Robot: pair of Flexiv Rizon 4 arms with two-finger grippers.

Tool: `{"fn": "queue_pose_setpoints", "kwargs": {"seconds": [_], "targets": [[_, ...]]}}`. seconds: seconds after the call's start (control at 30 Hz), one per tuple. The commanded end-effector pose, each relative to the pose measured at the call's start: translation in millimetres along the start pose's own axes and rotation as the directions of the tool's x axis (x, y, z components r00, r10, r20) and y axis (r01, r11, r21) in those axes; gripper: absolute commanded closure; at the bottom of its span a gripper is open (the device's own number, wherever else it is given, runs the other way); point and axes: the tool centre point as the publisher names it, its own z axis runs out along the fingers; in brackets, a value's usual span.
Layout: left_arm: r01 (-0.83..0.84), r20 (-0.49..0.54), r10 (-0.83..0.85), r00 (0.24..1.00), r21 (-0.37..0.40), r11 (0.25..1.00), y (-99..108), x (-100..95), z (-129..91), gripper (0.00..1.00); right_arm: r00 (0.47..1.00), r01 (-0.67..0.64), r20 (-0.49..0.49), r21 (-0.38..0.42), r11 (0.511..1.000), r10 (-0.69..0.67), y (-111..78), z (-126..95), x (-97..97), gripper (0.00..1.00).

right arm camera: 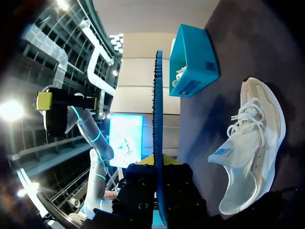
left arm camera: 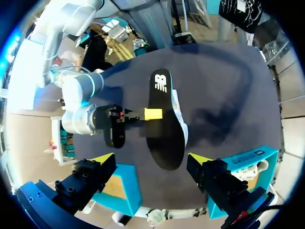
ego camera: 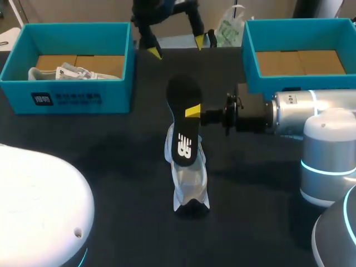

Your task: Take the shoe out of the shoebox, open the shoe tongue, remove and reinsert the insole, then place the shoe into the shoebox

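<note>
Dark matte table (ego camera: 111,183) under even light, soft shadows on its surface

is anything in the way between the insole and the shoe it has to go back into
Nothing visible does. The right end effector holds the insole close over the shoe, whose opening looks empty in the right wrist view. The left end effector is open and well clear of both.

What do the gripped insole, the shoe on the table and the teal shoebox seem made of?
Insole: thin, matte black with a blue edge, probably fabric-topped foam. Shoe: pale mesh-like upper, cord laces, likely textile. Shoebox: smooth teal walls, plastic or coated card, unclear.
</note>
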Motion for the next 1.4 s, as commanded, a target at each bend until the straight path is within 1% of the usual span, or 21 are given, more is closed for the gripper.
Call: {"fn": "queue_pose_setpoints", "kwargs": {"seconds": [0.03,0.13,0.4,0.53,0.63,0.7,0.77,0.8,0.87,0.93,1.03,1.13,1.23,1.3,1.33,1.4], "targets": [[0.009,-0.229,-0.003,0.973,0.023,1.0,3.8,-9.8,2.3,0.0,1.0,-0.001,0.002,-0.004,1.0,0.001,-1.1,1.4,0.2,1.0],[0.005,-0.247,0.0,0.969,0.021,1.0,2.2,-16.1,1.1,0.0,1.0,-0.001,0.002,-0.004,1.0,0.001,-1.1,1.4,0.2,1.0],[0.007,-0.276,-0.009,0.961,-0.009,1.0,7.9,-31.1,0.1,0.0,1.0,-0.001,0.002,-0.004,1.0,0.001,-1.1,1.4,0.2,1.0],[0.024,-0.275,-0.025,0.961,-0.008,1.0,10.5,-34.6,1.6,0.0,1.0,-0.001,0.002,-0.004,1.0,0.001,-1.1,1.4,0.2,1.0],[0.039,-0.256,-0.042,0.966,-0.017,0.999,11.3,-36.0,0.6,0.0,1.0,-0.001,0.002,-0.004,1.0,0.001,-1.1,1.4,0.2,1.0],[0.047,-0.212,-0.053,0.976,-0.031,0.998,10.3,-34.7,-1.9,0.0,1.0,-0.001,0.002,-0.004,1.0,0.001,-1.1,1.4,0.2,1.0],[0.064,-0.119,-0.068,0.991,-0.037,0.997,9.0,-31.5,-4.5,0.0,1.0,-0.001,0.002,-0.004,1.0,0.001,-1.1,1.4,0.2,1.0],[0.069,-0.085,-0.074,0.994,-0.056,0.996,7.5,-29.1,-5.2,0.0,1.0,-0.001,0.002,-0.004,1.0,0.001,-1.1,1.4,0.2,1.0],[0.102,-0.012,-0.103,0.995,-0.067,0.993,3.4,-23.0,-7.5,0.0,1.0,-0.001,0.002,-0.004,1.0,0.001,-1.1,1.4,0.2,1.0],[0.132,0.026,-0.13,0.991,-0.091,0.987,-3.1,-15.8,-11.4,0.0,1.0,-0.001,0.002,-0.004,1.0,0.001,-1.1,1.4,0.2,1.0],[0.169,0.121,-0.154,0.981,-0.129,0.977,-15.2,-2.8,-21.7,0.0,1.0,-0.001,0.002,-0.004,1.0,0.001,-1.1,1.4,0.2,1.0],[0.2,0.238,-0.158,0.958,-0.165,0.966,-30.6,9.0,-27.0,0.0,1.0,-0.001,0.002,-0.004,1.0,0.001,-1.1,1.4,0.2,1.0],[0.221,0.364,-0.142,0.92,-0.184,0.958,-39.4,22.4,-26.1,0.0,1.0,-0.001,0.002,-0.004,1.0,0.001,-1.1,1.4,0.2,1.0],[0.228,0.476,-0.121,0.871,-0.173,0.958,-43.9,30.1,-23.3,0.0,1.0,-0.001,0.002,-0.004,1.0,0.001,-1.1,1.4,0.2,1.0],[0.223,0.5,-0.119,0.858,-0.154,0.963,-45.3,34.9,-21.4,0.0,1.0,-0.001,0.002,-0.004,1.0,0.001,-1.1,1.4,0.2,1.0],[0.223,0.5,-0.119,0.858,-0.154,0.963,-45.3,34.9,-21.4,0.0,1.0,-0.001,0.002,-0.004,1.0,0.001,-1.1,1.4,0.2,1.0]]}}
